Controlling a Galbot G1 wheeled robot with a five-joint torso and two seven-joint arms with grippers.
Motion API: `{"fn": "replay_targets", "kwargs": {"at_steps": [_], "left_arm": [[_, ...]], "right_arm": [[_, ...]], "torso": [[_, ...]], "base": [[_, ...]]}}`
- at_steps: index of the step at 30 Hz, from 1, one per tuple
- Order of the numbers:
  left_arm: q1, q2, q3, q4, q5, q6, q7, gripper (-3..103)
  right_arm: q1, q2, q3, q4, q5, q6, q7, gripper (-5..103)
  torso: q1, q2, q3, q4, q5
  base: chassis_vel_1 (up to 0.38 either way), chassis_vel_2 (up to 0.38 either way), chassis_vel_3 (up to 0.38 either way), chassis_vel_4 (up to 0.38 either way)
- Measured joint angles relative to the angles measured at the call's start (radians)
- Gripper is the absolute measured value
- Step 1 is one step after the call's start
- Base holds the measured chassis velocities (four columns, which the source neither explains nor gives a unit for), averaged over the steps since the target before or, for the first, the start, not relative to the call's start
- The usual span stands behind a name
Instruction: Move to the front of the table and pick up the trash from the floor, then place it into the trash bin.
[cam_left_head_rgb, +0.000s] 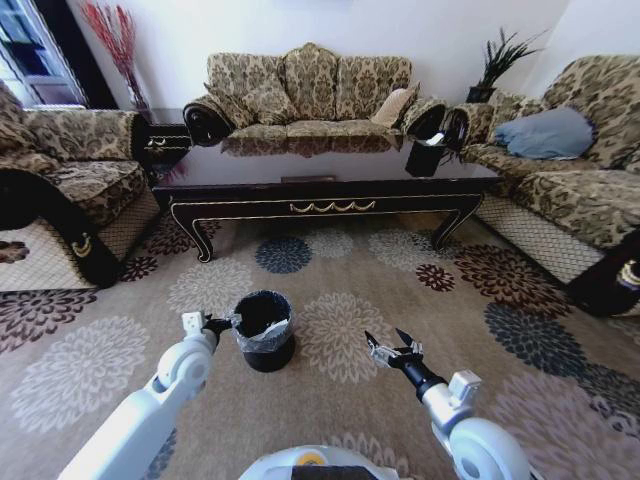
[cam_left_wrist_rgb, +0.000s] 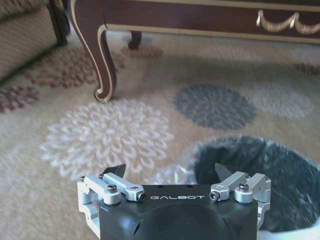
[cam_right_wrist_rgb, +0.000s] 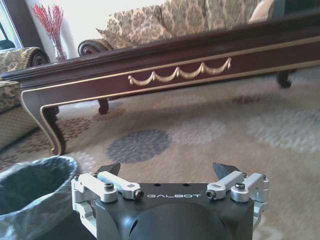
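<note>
So the trash bin (cam_left_head_rgb: 264, 328) sits on the flowered carpet (cam_left_head_rgb: 340, 270) at about 6 o'clock from the coffee table (cam_left_head_rgb: 320, 190), probably parked there so both arms can reach it. Left end effector (cam_left_head_rgb: 222, 323) hangs right at the bin's 9 o'clock rim, fingers spread and holding nothing. Right end effector (cam_left_head_rgb: 393, 345) floats off at 3 o'clock, well apart, also released and empty. No litter spotted on the floor from here. Only readable text: "GALBOT" stamped on each wrist body.
</note>
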Motion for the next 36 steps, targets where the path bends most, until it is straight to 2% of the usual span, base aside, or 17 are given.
{"fn": "replay_targets", "kwargs": {"at_steps": [2,3,6,8,9,14,15,18,19,24,25,29,31,34,36], "left_arm": [[0.053,-0.003,-0.046,-0.021,0.054,-0.03,0.039,100],[0.053,-0.003,-0.046,-0.021,0.054,-0.03,0.039,100],[0.161,-0.024,-0.126,-0.057,0.187,-0.121,0.129,100],[0.222,-0.049,-0.171,-0.089,0.225,-0.16,0.173,100],[0.222,-0.049,-0.171,-0.089,0.225,-0.16,0.173,100],[0.367,-0.117,-0.264,-0.137,0.383,-0.314,0.293,100],[0.367,-0.117,-0.264,-0.137,0.383,-0.314,0.293,100],[0.468,-0.16,-0.302,-0.167,0.474,-0.386,0.344,100],[0.468,-0.16,-0.302,-0.167,0.474,-0.386,0.344,100],[0.606,-0.219,-0.336,-0.171,0.558,-0.524,0.394,100],[0.606,-0.219,-0.336,-0.171,0.558,-0.524,0.394,100],[0.688,-0.254,-0.384,-0.185,0.575,-0.645,0.424,100],[0.692,-0.257,-0.386,-0.185,0.577,-0.652,0.425,100],[0.722,-0.277,-0.391,-0.171,0.582,-0.704,0.434,100],[0.724,-0.281,-0.391,-0.166,0.584,-0.71,0.434,100]], "right_arm": [[0.002,0.015,0.01,-0.011,-0.049,0.025,-0.006,100],[0.002,0.015,0.01,-0.011,-0.049,0.025,-0.006,100],[0.009,0.065,0.049,-0.023,-0.124,0.066,-0.022,100],[0.014,0.106,0.075,-0.024,-0.15,0.089,-0.027,100],[0.014,0.106,0.075,-0.024,-0.15,0.089,-0.027,100],[0.009,0.2,0.154,-0.053,-0.213,0.218,-0.058,100],[0.009,0.2,0.154,-0.053,-0.213,0.218,-0.058,100],[0.007,0.254,0.213,-0.074,-0.267,0.316,-0.093,100],[0.007,0.254,0.213,-0.074,-0.267,0.316,-0.093,100],[0.001,0.303,0.284,-0.087,-0.314,0.381,-0.135,100],[0.001,0.303,0.284,-0.087,-0.314,0.381,-0.135,100],[-0.028,0.317,0.346,-0.143,-0.334,0.441,-0.173,100],[-0.031,0.318,0.353,-0.15,-0.34,0.449,-0.176,100],[-0.046,0.331,0.384,-0.179,-0.347,0.491,-0.199,100],[-0.05,0.334,0.387,-0.183,-0.342,0.497,-0.207,100]], "torso": [[0.0,0.0,0.0,0.0001,-0.0001],[0.0,0.0,0.0,0.0001,-0.0001],[0.0,0.0,0.0,0.0002,-0.0001],[0.0,0.0,0.0,0.0001,-0.0002],[0.0,0.0,0.0,0.0001,-0.0002],[0.0,0.0,0.0,0.0001,-0.0002],[0.0,0.0,0.0,0.0001,-0.0002],[0.0,0.0,0.0,0.0,0.0001],[0.0,0.0,0.0,0.0,0.0001],[0.0,0.0,0.0,0.0003,-0.0002],[0.0,0.0,0.0,0.0003,-0.0002],[0.0,0.0,0.0,-0.0001,0.0001],[0.0,0.0,0.0,0.0,0.0001],[0.0,0.0,0.0,0.0,0.0],[0.0,0.0,0.0,0.0,0.0]], "base": [[0.0,0.0,0.0,0.0],[0.0,0.0,0.0,0.0],[0.0,0.0,0.0,0.0],[0.0,0.0,0.0,0.0],[0.0,0.0,0.0,0.0],[0.0,0.0,0.0,0.0],[0.0,0.0,0.0,0.0],[0.0,0.0,0.0,0.0],[0.0,0.0,0.0,0.0],[0.0,0.0,0.0,0.0],[0.0,0.0,0.0,0.0],[0.0,0.0,0.0,0.0],[0.0,0.0,0.0,0.0],[0.0,0.0,0.0,0.0],[0.0,0.0,0.0,0.0]]}}
